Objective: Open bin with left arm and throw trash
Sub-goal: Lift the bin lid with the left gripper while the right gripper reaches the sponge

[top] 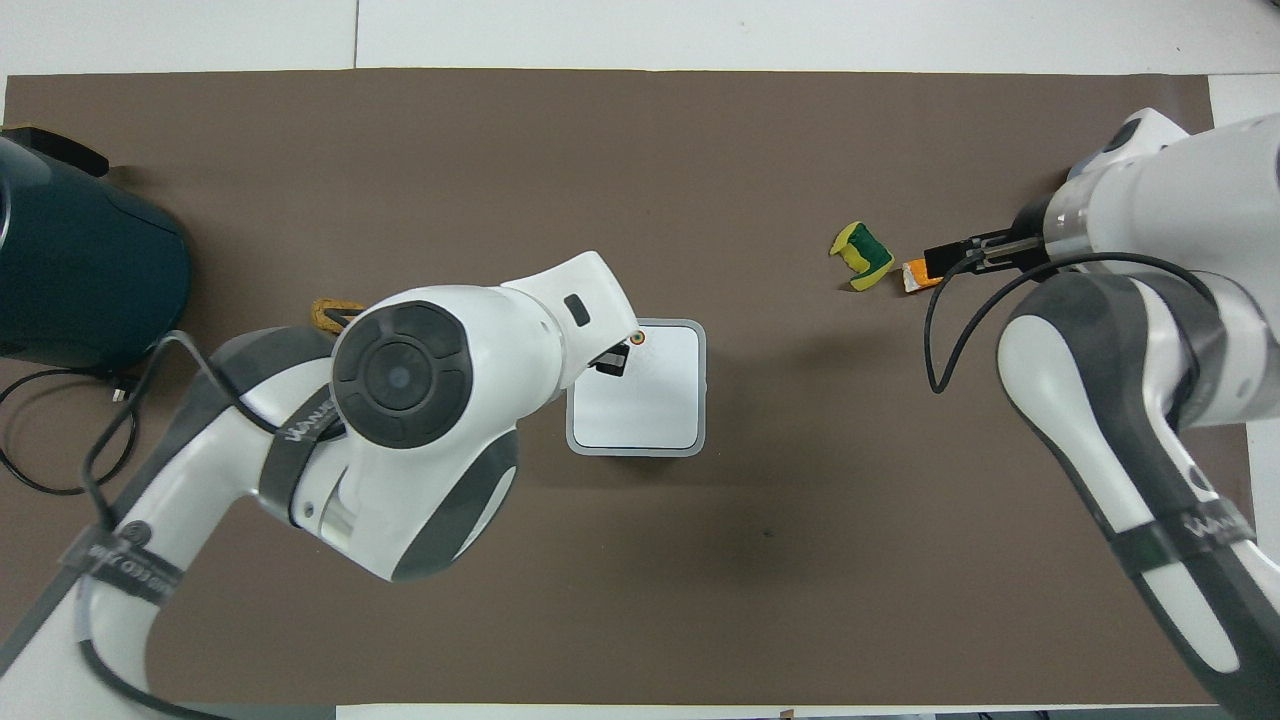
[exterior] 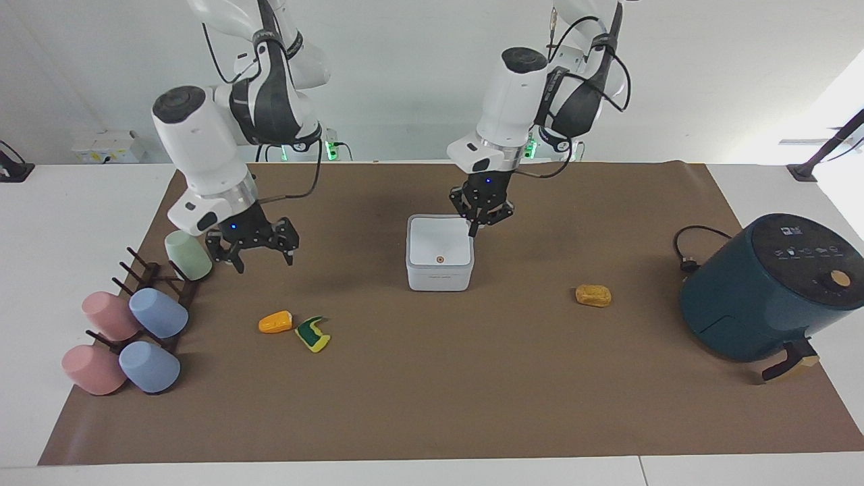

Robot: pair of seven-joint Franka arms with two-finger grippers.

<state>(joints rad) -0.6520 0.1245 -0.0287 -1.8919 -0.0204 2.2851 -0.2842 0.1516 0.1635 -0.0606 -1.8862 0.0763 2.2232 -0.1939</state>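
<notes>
Two grippers are hanging raised: the left gripper [exterior: 480, 214], jaws unreadable, over the closed bin [exterior: 439, 253] mid-table; the right gripper [exterior: 254, 248], jaws spread, near the orange scrap [exterior: 275, 322].

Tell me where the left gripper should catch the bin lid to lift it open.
Probably at the lid's edge farthest from the robots, by the orange dot. The dot likely marks the opening side, which would put the hinge on the edge nearest the robots. The bin is shut, its lid flat. The left gripper is over the bin's far corner, so come down from above.
</notes>
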